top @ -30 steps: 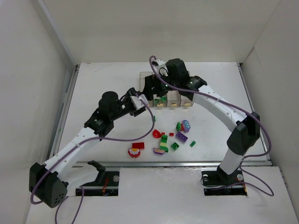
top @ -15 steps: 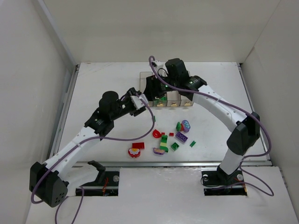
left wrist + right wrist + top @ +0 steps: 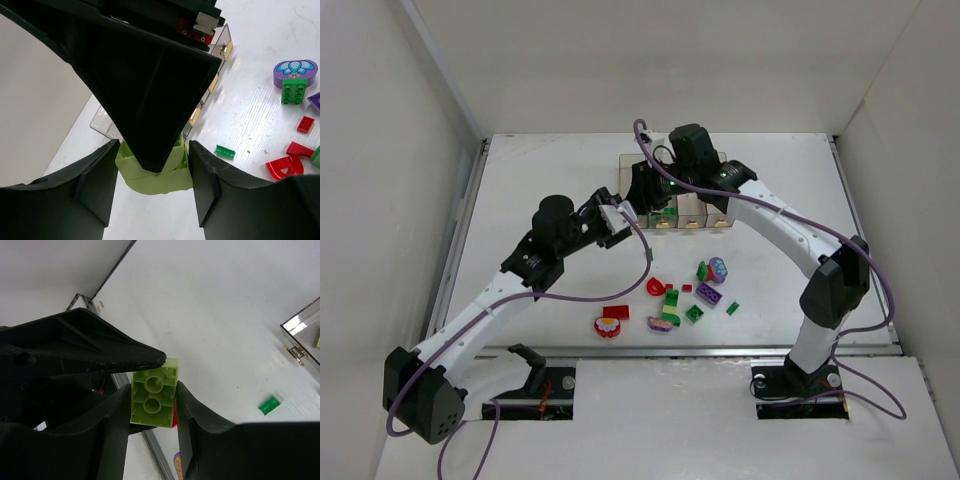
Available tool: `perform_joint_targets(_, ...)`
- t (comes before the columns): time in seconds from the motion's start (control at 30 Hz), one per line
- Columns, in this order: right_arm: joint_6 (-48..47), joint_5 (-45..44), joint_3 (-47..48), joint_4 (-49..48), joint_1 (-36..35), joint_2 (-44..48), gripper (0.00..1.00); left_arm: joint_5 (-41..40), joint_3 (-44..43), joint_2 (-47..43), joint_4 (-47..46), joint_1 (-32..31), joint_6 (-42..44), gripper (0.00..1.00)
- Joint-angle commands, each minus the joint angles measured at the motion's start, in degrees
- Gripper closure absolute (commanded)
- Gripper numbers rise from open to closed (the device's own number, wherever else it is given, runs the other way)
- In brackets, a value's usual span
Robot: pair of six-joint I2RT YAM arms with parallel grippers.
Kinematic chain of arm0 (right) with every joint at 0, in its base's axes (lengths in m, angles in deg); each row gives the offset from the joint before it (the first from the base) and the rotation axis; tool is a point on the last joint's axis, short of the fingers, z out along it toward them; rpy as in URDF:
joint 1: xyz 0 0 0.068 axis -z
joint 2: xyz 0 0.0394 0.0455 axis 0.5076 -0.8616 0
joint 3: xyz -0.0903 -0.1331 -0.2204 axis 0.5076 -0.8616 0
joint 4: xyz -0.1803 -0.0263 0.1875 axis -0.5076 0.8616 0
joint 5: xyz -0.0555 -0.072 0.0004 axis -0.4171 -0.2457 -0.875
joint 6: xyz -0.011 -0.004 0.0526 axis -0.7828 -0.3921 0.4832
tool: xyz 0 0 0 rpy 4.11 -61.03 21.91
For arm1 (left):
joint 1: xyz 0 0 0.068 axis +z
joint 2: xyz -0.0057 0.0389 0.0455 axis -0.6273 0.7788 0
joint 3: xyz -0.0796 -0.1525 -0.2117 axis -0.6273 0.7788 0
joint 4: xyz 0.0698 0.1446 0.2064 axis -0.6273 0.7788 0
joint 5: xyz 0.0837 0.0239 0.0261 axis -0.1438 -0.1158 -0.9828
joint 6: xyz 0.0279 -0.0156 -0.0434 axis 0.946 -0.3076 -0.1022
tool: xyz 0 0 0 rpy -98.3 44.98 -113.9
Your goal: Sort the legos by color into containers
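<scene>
My left arm [image 3: 490,300] and right arm [image 3: 785,225] are white shells between chunky black joints, each trailed by a looping purple cable [image 3: 600,295]. My left hand [image 3: 152,175] has broad matte-black fingers [image 3: 95,192]; my right hand [image 3: 152,405] matches, plus a small red tag [image 3: 195,29] held by a screw.

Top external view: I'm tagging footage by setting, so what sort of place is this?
Probably a robot lab test cell: white walls box in a white table, two arms are bolted at its near edge, and legos lie near clear containers.
</scene>
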Motion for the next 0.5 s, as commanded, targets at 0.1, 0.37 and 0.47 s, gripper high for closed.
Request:
perform_joint_targets(0.1,-0.3,1.4,3.1,-2.1,-1.0,0.8,1.0,0.1,-2.6,-0.6,-3.2,-0.4,-0.8,0.36)
perform_joint_targets(0.37,0.9,-2.3,3.7,-2.1,-1.0,1.3,1.0,-4.3,-2.6,-1.7,4.9,-0.4,-4.1,0.0)
perform_joint_targets(0.47,1.4,-2.3,3.7,-2.1,-1.0,1.3,1.0,-4.8,-2.1,-3.6,7.5,-0.4,-5.5,0.0)
